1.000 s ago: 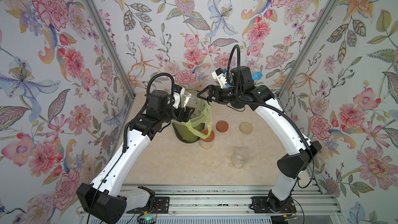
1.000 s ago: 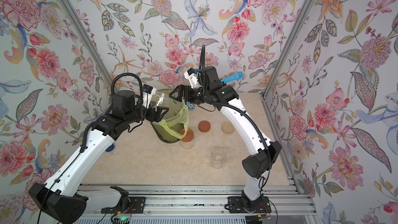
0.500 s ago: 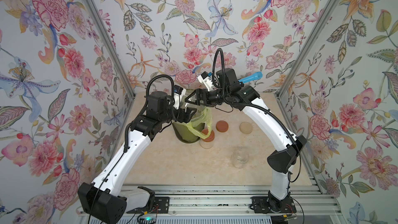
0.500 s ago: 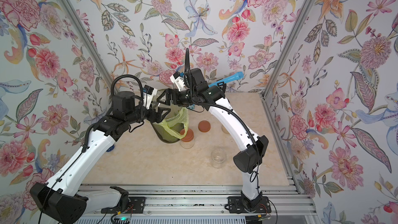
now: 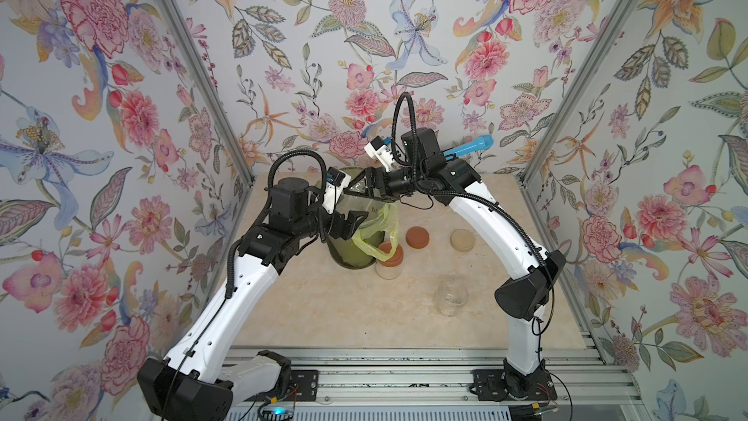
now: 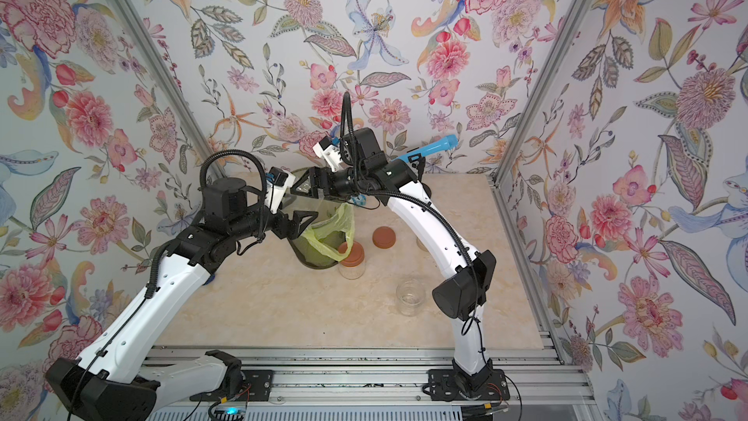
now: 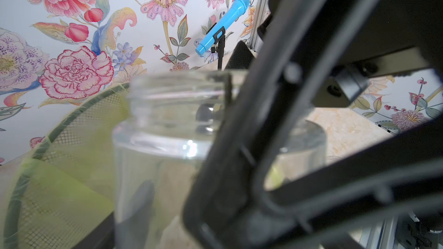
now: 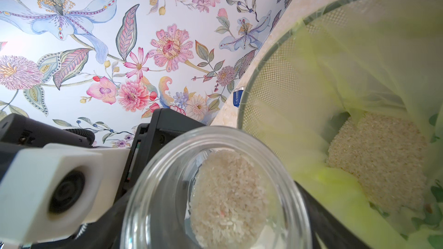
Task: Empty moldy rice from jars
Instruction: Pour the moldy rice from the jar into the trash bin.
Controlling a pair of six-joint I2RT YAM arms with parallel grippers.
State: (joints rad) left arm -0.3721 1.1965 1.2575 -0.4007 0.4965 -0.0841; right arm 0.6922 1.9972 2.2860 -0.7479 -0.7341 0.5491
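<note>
Standing nearest on the desk [image 5: 324, 317] is an empty clear jar [image 5: 450, 297] with no lid. Behind it, a closed jar [image 5: 390, 257] waits just beside the mesh bin [image 5: 352, 255]. Above the bin's yellow-green bag [image 5: 376, 232], the left fingers [image 5: 349, 223] clamp, and the right fingers [image 7: 239, 140] are closing on, a tilted open jar [image 8: 153, 188] with moldy rice [image 8: 227, 192] inside. More rice [image 8: 376, 161] lies in the bag. Farther back rest a loose brown lid [image 5: 418, 236] and a beige lid [image 5: 462, 240].

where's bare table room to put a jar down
Widest bare patch: the front of the table, between the empty jar, the left arm and the front rail. A smaller one lies right of the beige lid, under the right arm. Crowded: around the bin, where the lidded jar and loose brown lid sit close.
</note>
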